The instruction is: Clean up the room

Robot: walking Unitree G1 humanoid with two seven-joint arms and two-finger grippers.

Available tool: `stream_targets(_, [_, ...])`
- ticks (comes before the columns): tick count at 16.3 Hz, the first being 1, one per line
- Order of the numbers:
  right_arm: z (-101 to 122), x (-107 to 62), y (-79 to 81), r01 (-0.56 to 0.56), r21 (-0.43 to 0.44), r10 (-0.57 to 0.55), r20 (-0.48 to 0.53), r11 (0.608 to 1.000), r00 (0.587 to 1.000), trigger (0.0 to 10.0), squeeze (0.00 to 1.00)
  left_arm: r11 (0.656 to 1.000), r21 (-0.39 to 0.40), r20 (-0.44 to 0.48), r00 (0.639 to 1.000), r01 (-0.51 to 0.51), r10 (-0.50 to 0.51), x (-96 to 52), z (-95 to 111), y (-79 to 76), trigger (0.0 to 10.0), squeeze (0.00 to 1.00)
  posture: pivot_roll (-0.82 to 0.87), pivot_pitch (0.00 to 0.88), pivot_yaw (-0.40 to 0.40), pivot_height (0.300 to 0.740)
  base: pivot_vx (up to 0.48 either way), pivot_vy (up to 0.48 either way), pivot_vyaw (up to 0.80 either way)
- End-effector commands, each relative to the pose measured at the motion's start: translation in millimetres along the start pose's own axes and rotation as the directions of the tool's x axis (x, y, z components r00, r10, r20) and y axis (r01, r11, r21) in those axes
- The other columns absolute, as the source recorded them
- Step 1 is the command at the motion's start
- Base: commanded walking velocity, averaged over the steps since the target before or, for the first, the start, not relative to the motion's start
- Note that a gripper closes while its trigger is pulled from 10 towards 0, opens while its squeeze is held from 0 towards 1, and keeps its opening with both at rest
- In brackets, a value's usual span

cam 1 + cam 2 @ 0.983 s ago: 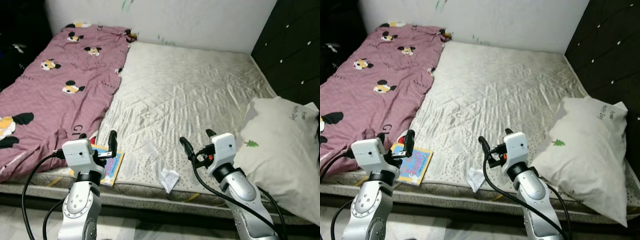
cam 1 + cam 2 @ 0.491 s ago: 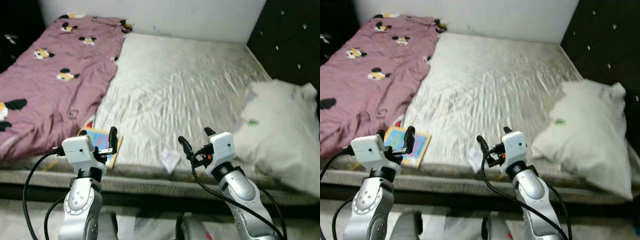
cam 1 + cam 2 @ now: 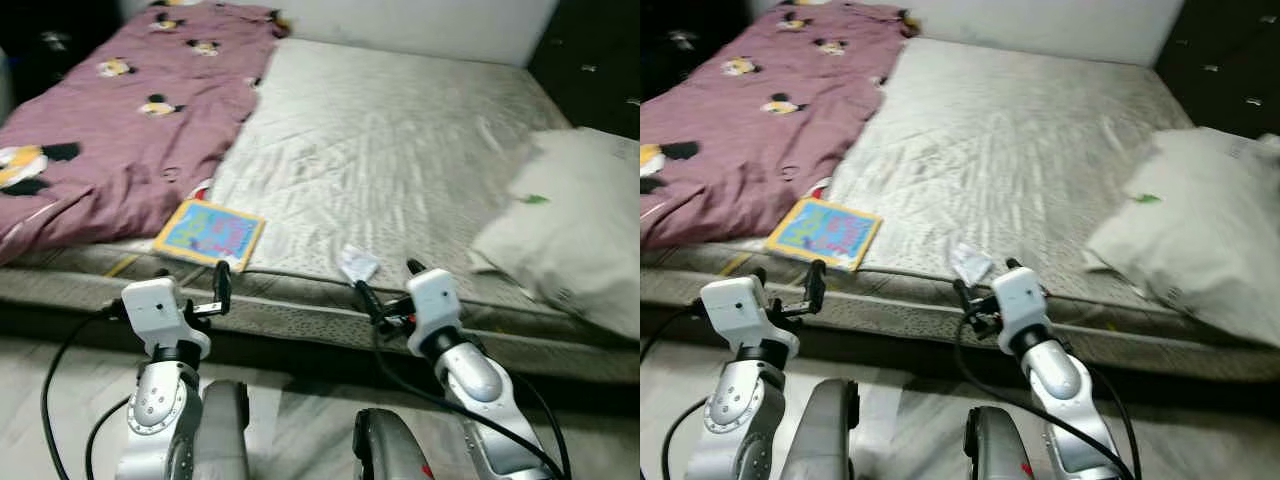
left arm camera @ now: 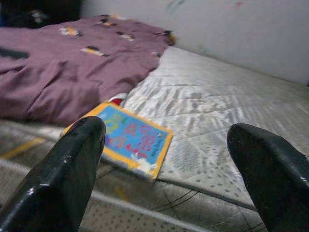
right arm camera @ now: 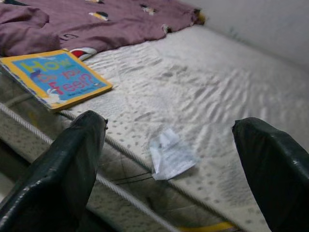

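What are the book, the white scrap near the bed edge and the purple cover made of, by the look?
Book: thin glossy card or paper cover, going by the flat stiff shape and bright print. White scrap: looks like crumpled paper or thin plastic wrapper; too blurred to say which. Purple cover: soft matte woven fabric, shown by its folds and printed cartoon pattern.

The middle of the mattress point(image 3: 400, 150) lies bare and open; blanket point(image 3: 110, 130), book point(image 3: 210, 233), paper scrap point(image 3: 358, 264) and pillow point(image 3: 575, 225) crowd its edges.
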State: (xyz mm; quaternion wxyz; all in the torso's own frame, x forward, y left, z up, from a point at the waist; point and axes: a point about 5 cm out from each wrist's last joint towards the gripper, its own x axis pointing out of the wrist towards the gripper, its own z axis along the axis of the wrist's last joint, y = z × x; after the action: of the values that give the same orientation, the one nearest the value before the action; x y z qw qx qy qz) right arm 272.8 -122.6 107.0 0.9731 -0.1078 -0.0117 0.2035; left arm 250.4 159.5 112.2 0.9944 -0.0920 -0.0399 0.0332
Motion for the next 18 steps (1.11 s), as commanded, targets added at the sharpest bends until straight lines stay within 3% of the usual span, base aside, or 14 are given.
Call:
stream_targets(1, [5.5, 1.0, 0.7, -0.035, -0.038, 0.036, 0.02, 0.999, 0.999, 10.0, 0.0, 1.0, -0.006, 0.032, 0.999, 0.023, -0.023, 1.8, 6.7, -7.4, 10.0, 0.0, -0.04, 0.105, -0.084, 0.588, 0.0, 0.0, 0.0])
stream_targets(3, [4.4, 6.2, -7.2, -0.014, -0.008, 0.014, 0.003, 1.0, 1.0, 10.0, 0.0, 0.999, -0.009, 0.039, 0.999, 0.032, -0.032, 2.4, 6.7, -8.5, 10.0, 0.0, -0.04, 0.094, -0.084, 0.588, 0.0, 0.0, 0.0])
stream_targets(4, [4.1, 5.1, -8.0, -0.036, 0.068, 0.035, 0.009, 0.997, 0.999, 10.0, 0.0, 0.999, -0.011, 0.044, 0.998, 0.041, -0.041, 3.1, 7.4, -9.2, 10.0, 0.0, -0.03, 0.093, -0.084, 0.588, 0.0, 0.0, 0.0])
stream_targets(7, [4.8, 6.4, -6.7, -0.049, 0.108, 0.049, 0.004, 0.993, 0.999, 10.0, 0.0, 0.999, -0.01, 0.045, 0.998, 0.046, -0.046, 3.9, 7.7, -9.0, 10.0, 0.0, -0.03, 0.088, -0.081, 0.588, 0.279, 0.0, 0.0])
stream_targets(9, [6.0, 8.5, -5.8, -0.052, 0.123, 0.051, 0.015, 0.991, 0.999, 10.0, 0.0, 0.999, -0.014, 0.046, 0.998, 0.05, -0.049, 4.8, 7.7, -9.9, 10.0, 0.0, -0.03, 0.084, -0.08, 0.588, 0.311, 0.0, -0.62])
stream_targets(18, [6.7, 12.6, 1.3, -0.089, 0.143, 0.086, 0.031, 0.986, 0.996, 10.0, 0.0, 0.997, -0.019, 0.029, 0.997, 0.074, -0.073, 2.0, 4.0, -14.8, 10.0, 0.0, -0.02, 0.074, -0.084, 0.588, 0.337, 0.0, 0.0])
